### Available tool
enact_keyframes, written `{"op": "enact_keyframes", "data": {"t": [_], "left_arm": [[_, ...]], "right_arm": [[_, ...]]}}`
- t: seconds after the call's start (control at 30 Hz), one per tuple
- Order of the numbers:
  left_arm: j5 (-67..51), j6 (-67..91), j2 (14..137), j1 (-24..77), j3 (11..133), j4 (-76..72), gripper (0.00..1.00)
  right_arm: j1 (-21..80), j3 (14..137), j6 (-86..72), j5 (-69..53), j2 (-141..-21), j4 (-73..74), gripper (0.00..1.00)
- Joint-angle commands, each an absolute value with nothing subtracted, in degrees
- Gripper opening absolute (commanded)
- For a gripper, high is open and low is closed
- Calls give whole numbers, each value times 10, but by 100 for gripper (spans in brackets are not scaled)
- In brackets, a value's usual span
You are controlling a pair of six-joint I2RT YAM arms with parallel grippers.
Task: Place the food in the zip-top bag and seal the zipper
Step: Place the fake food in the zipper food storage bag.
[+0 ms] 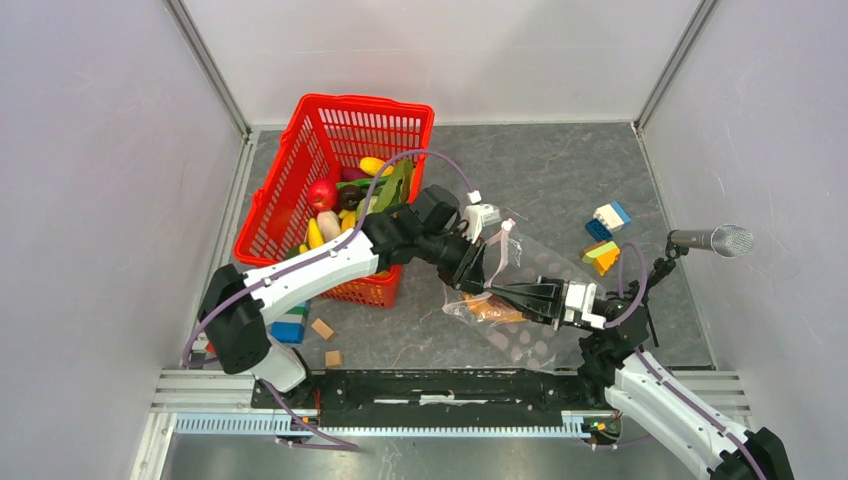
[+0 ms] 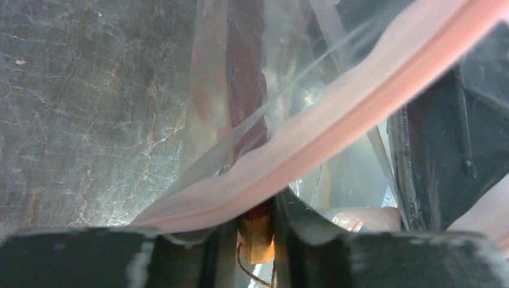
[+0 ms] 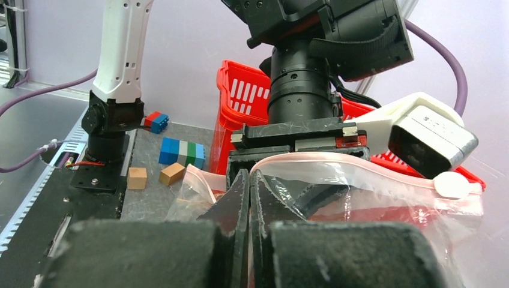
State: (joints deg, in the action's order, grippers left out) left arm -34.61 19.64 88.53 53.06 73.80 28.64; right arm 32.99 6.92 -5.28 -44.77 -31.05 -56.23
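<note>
Showing a grey, marbled table (image 1: 560, 170) enclosed by plain pale walls (image 1: 100, 150), with a black rail (image 1: 440, 385) along its near edge. The zip-top bag (image 1: 530, 340) lies right of the red mesh basket (image 1: 330, 120) and holds an orange food piece (image 1: 490, 310); more food (image 1: 335, 205) fills the basket. The right gripper clamps the bag at its pink zipper (image 2: 336, 138). The left gripper, a food piece between its fingers, is at the bag's mouth. Building blocks (image 1: 605, 240) and a microphone (image 1: 715, 240) sit at right.
</note>
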Motion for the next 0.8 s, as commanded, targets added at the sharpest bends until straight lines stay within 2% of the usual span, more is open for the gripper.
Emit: {"op": "enact_keyframes", "data": {"t": [0.0,0.03,0.1,0.13,0.27,0.33,0.5,0.63,0.77], "left_arm": [[-318,198,856,530,744,253,38],[-301,195,843,530,744,253,51],[-264,190,817,530,739,248,62],[-244,184,802,529,737,245,71],[-194,162,749,530,745,245,87],[-183,151,724,529,752,247,91],[-140,124,674,529,762,266,92],[19,99,625,529,732,264,100],[169,73,587,520,689,254,100]], "right_arm": [[331,49,-46,-398,-288,-570,0],[331,46,-46,-380,-281,-563,0],[332,43,-55,-349,-273,-555,0],[331,44,-60,-339,-270,-547,0],[331,39,-79,-295,-251,-526,0],[331,27,-92,-265,-238,-529,0],[331,15,-134,-219,-223,-558,0],[331,70,-197,-179,-241,-545,0],[331,195,-199,-176,-282,-382,0]]}}
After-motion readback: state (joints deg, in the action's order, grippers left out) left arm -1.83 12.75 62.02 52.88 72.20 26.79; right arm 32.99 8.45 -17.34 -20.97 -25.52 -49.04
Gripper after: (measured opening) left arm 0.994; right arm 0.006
